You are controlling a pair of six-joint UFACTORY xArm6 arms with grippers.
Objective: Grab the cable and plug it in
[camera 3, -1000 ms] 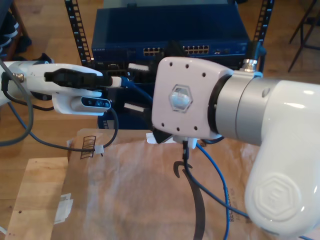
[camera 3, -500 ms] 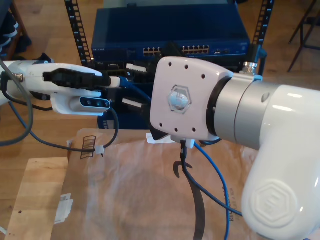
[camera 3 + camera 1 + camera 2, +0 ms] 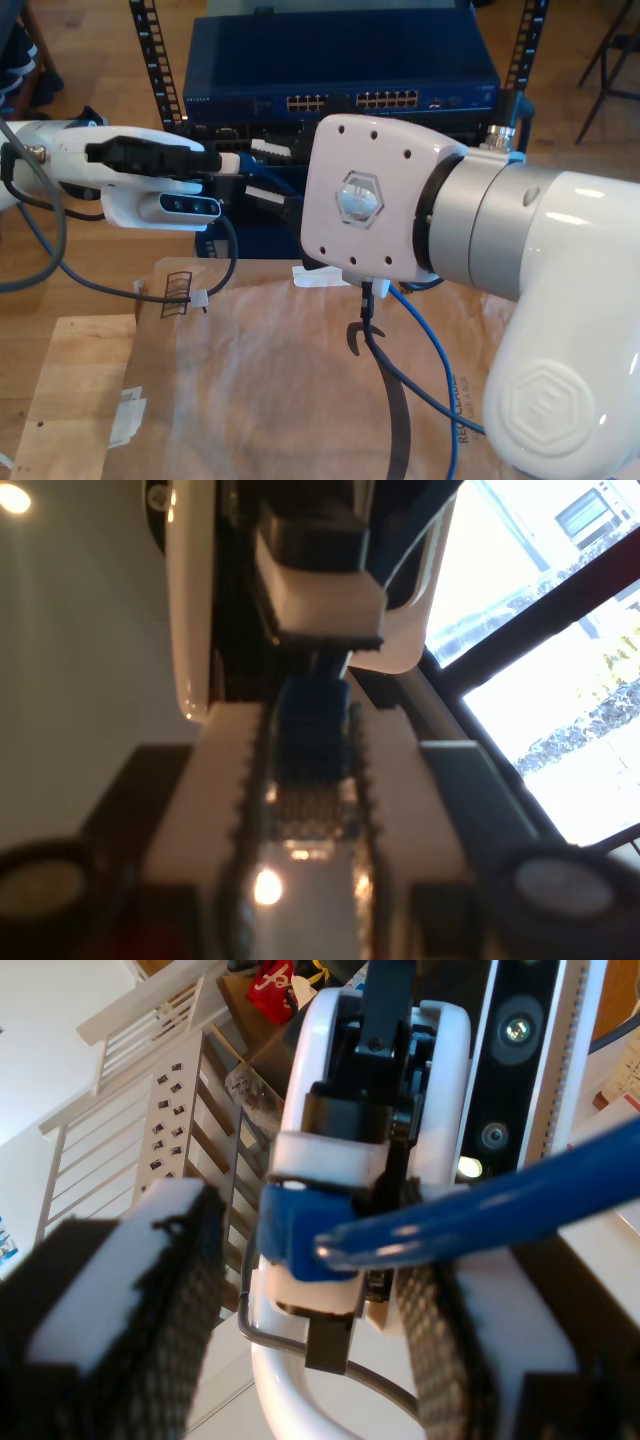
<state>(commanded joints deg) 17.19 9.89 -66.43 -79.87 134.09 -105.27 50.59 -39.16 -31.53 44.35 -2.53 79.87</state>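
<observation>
My first gripper (image 3: 305,715) pinches the cable (image 3: 312,742) by its blue boot, at the exterior view's left; my second gripper (image 3: 320,1250) stands spread around that same boot, pads clear of it; over the last second those jaws have narrowed; I judge a handover under way, not plugging yet; the cable's slack hangs over the brown paper (image 3: 250,380) before the blue switch (image 3: 340,60)

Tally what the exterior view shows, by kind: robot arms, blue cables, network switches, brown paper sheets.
White robot arms: 2
Thin bright blue cable: 1
Dark blue network switch: 1
Crumpled brown paper sheet: 1
Total: 5
</observation>
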